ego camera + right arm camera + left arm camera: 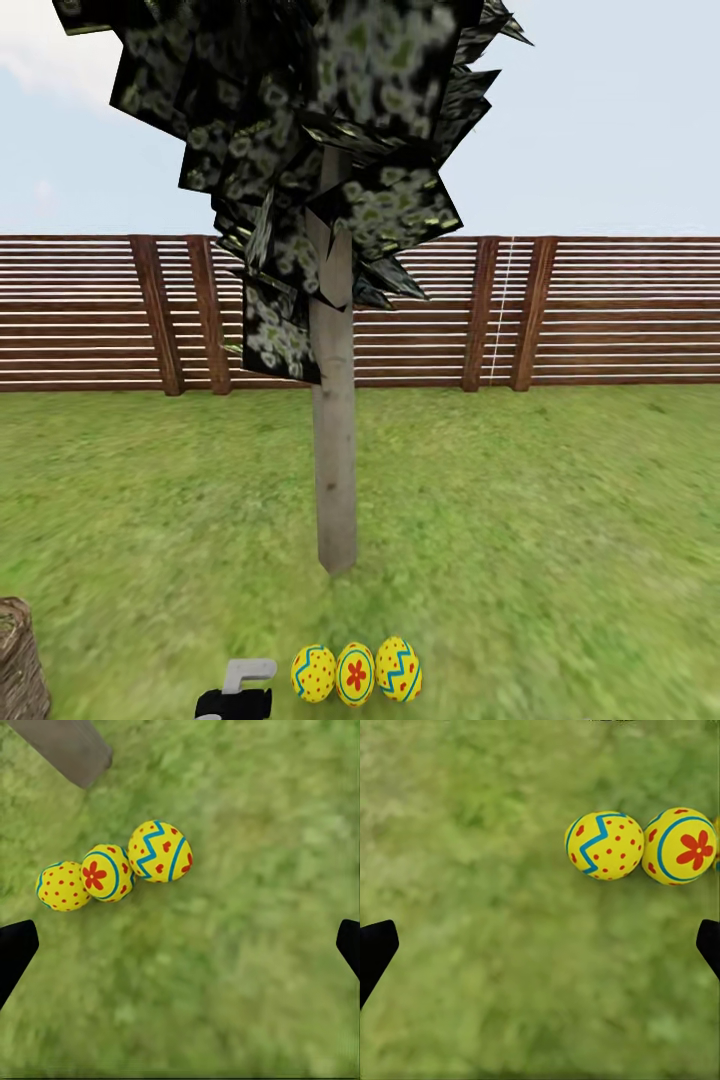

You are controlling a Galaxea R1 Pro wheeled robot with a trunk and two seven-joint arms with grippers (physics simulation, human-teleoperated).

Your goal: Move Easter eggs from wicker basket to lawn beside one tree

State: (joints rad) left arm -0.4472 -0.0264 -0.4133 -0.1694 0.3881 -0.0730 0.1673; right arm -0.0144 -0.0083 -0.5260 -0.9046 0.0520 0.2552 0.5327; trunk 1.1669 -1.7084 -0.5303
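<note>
Three yellow Easter eggs lie side by side on the lawn [520,520], just in front of the tree's pale trunk [335,470]: the red-dotted egg [313,673], the flower egg [355,674] and the blue-zigzag egg [398,669]. My left gripper [540,952] hangs open over bare grass, with the dotted egg [605,845] and flower egg [679,845] just ahead of it and untouched. Part of my left arm [238,692] shows beside the dotted egg. My right gripper [180,949] is also open above the grass, short of the three eggs [106,872] and the trunk base [67,746].
The edge of the wicker basket [20,665] shows at the lower left of the head view; its inside is hidden. A brown slatted fence [600,310] closes the garden behind the tree. Dark blotched foliage [320,120] hangs above the trunk. Open grass lies on both sides.
</note>
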